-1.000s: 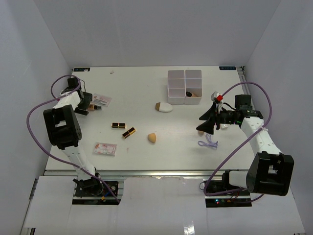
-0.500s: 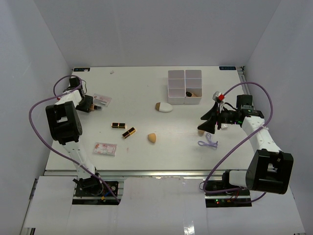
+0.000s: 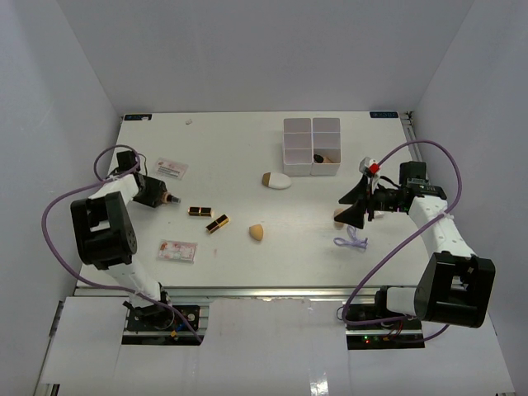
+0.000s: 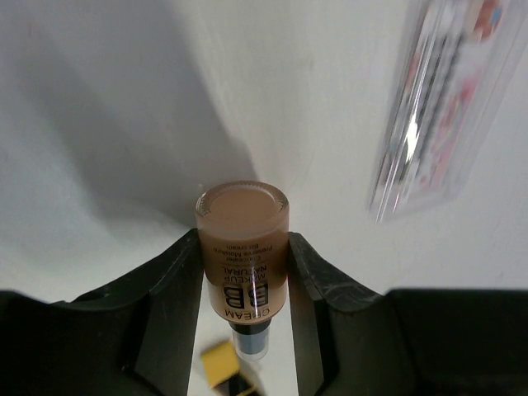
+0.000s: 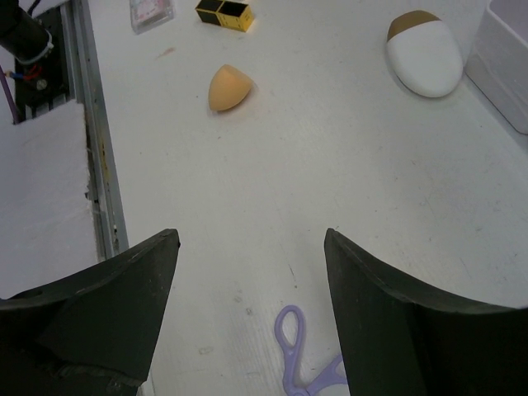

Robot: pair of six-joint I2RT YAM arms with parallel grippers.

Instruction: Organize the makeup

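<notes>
My left gripper point(image 3: 158, 196) is shut on a small tan BB cream bottle point(image 4: 243, 247), held lengthwise between the jaws above the table at the left. My right gripper point(image 3: 347, 208) is open and empty, hovering over the table; it also shows in the right wrist view point(image 5: 252, 239). A purple loop point(image 3: 351, 241) lies just below it, also in the right wrist view point(image 5: 301, 363). One tan sponge point(image 3: 339, 218) lies by its fingers. Another sponge point(image 3: 257, 233), two black-and-gold lipsticks point(image 3: 200, 211) point(image 3: 218, 223) and a white oval piece with a brown tip point(image 3: 277, 180) lie mid-table.
A white compartment box point(image 3: 312, 147) stands at the back, with a dark item and a tan item in its near-right cell. Two clear sachets lie at the left, one at the back point(image 3: 172, 168) and one near the front point(image 3: 177, 250). The table's metal front rail point(image 5: 95, 165) is close.
</notes>
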